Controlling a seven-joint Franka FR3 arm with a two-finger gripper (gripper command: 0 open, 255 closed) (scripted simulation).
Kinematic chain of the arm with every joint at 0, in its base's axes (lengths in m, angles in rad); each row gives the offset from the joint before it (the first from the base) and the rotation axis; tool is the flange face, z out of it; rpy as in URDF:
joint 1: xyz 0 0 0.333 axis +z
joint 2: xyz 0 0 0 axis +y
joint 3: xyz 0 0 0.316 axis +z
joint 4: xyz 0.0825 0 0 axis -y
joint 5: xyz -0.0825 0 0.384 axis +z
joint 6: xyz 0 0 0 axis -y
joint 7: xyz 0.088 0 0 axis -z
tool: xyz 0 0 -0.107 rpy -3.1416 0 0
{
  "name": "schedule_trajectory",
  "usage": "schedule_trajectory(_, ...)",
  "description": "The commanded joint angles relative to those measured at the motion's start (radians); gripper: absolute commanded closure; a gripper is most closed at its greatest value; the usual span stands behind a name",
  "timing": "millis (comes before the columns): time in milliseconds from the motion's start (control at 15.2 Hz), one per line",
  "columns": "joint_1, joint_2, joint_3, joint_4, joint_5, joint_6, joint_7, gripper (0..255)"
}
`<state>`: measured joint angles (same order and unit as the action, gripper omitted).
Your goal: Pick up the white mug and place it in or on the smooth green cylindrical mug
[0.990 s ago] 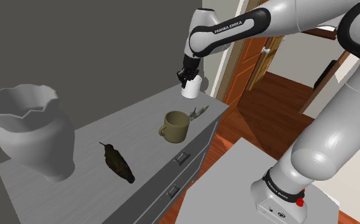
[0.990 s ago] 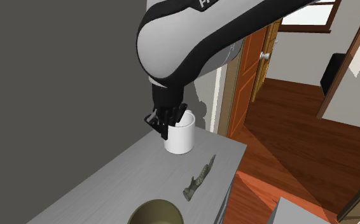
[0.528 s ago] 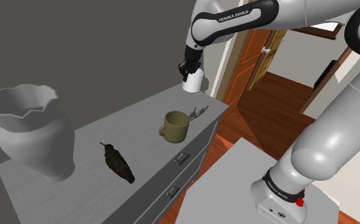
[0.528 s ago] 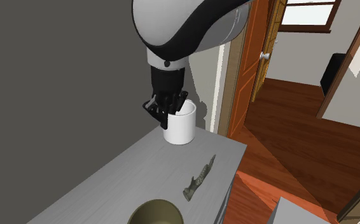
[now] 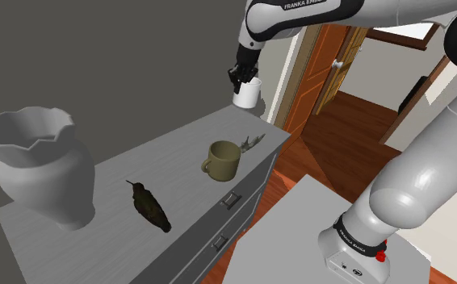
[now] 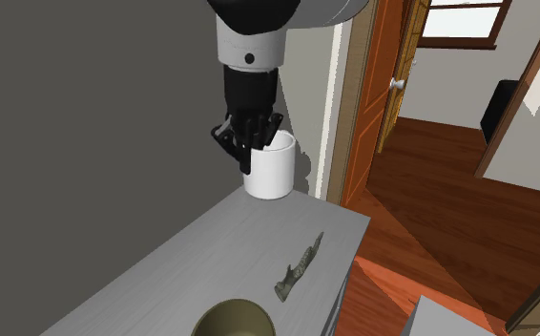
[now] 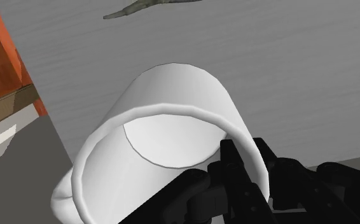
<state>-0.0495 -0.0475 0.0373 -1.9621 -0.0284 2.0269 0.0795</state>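
- White mug (image 5: 248,95) is in the air, clear of the worktop (image 5: 178,153), over its far end near the door (image 6: 383,95).
- Jaws are closed on the mug's wall at the rim; in the wrist view one finger seems to sit inside the mouth and one outside.
- A rim pinch likely suits the job: it leaves the base and lower wall free, so the mug can go down mouth-up.
- In the second exterior view the mug (image 6: 270,172) hangs roughly upright.
- Green mug (image 5: 224,159) stands upright on the worktop, mouth up, well apart from the white mug and nearer the stand. Its handle points to the shoulder view's left.
- A thin twig-like piece (image 5: 252,143) lies just beside the green mug, on the side toward the white mug.
- Hidden or unclear:
  - The white mug's handle is not made out.
  - The exact finger contact is masked by the black hand.
  - The green mug (image 6: 235,320) is cut off by the second exterior view's lower edge.
  - Cannot judge whether the white mug would fit inside.
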Motion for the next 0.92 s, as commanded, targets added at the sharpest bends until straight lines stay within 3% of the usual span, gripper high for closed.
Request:
schedule_trajectory(0,-0.001,-0.001,-0.001,0.026,0.000,-0.027,-0.002,255)
schedule_trajectory(858,0.116,-0.184,0.149,-0.126,0.014,-0.065,0.256,255)
